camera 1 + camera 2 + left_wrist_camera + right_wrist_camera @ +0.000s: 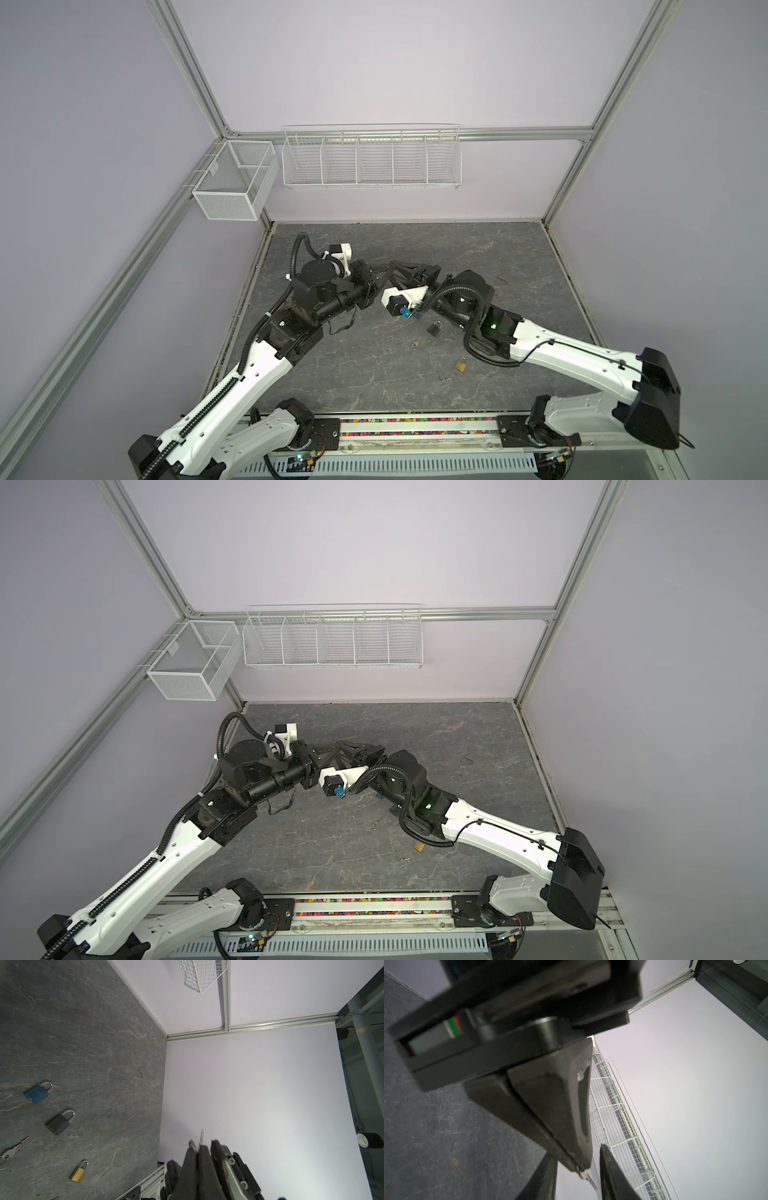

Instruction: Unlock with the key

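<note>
My left gripper (197,1147) is shut on a small silver key (201,1136), and the key's blade sticks out past the fingertips. In the right wrist view my right gripper (577,1159) stands open, its two dark fingers on either side of the left fingertips and the key (588,1178), not touching them. In both top views the two grippers meet tip to tip above the middle of the table (390,272) (334,750). A blue padlock (38,1094), a black padlock (59,1124) and a brass padlock (79,1173) lie shut on the grey table.
A second key (12,1151) on a ring lies on the table near the padlocks. The black padlock (434,328) and the brass padlock (460,365) lie below my right forearm. Two white wire baskets (372,158) (235,183) hang on the walls at the back.
</note>
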Robot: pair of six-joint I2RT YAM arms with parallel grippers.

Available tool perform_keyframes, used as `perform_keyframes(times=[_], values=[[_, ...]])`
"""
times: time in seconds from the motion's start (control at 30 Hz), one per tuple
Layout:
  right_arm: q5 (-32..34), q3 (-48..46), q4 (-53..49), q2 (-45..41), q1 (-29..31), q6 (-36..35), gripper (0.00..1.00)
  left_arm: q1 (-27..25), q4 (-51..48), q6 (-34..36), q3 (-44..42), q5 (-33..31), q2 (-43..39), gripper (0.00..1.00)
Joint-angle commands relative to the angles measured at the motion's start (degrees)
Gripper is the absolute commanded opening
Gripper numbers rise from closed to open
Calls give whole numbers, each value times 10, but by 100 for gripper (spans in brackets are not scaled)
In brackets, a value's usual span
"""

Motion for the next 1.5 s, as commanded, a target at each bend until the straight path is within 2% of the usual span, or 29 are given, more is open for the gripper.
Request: perform_keyframes(times=[0.0, 0.13, 0.23, 0.37, 0.5, 0.63, 0.73, 0.8, 0.87, 1.03, 1.17, 1.3, 1.47], values=[[-20, 15, -29, -35, -9, 34, 40, -1, 13, 23, 9, -19, -2, 0], [-38, 15, -84, -70, -23, 86, 44, -2, 12, 60, 16, -45, -2, 0], [-68, 37, -165, -92, -51, 157, 45, -2, 29, 87, 11, -68, -6, 0], [-178, 70, -251, -109, -145, 415, 51, -2, 108, 134, -23, -96, -11, 0], [-256, 74, -264, -106, -221, 672, 61, -10, 227, 193, -75, -118, -9, 0], [-339, 65, -219, -88, -272, 930, 62, -39, 297, 261, -94, -151, 13, 0], [-370, 61, -191, -66, -286, 1082, 59, -62, 342, 291, -96, -177, 37, 0], [-397, 55, -140, -51, -285, 1150, 56, -73, 388, 297, -108, -189, 54, 0], [-413, 53, -94, -44, -281, 1187, 53, -77, 424, 297, -115, -195, 69, 0], [-374, 45, -64, -56, -261, 1205, 53, -90, 455, 305, -115, -211, 92, 0], [-362, 18, 23, -42, -256, 1255, 46, -99, 492, 292, -121, -221, 107, 0], [-346, 24, 21, -37, -238, 1237, 42, -107, 508, 287, -123, -233, 111, 0], [-340, 13, 80, -20, -231, 1251, 34, -111, 503, 279, -120, -235, 108, 0]])
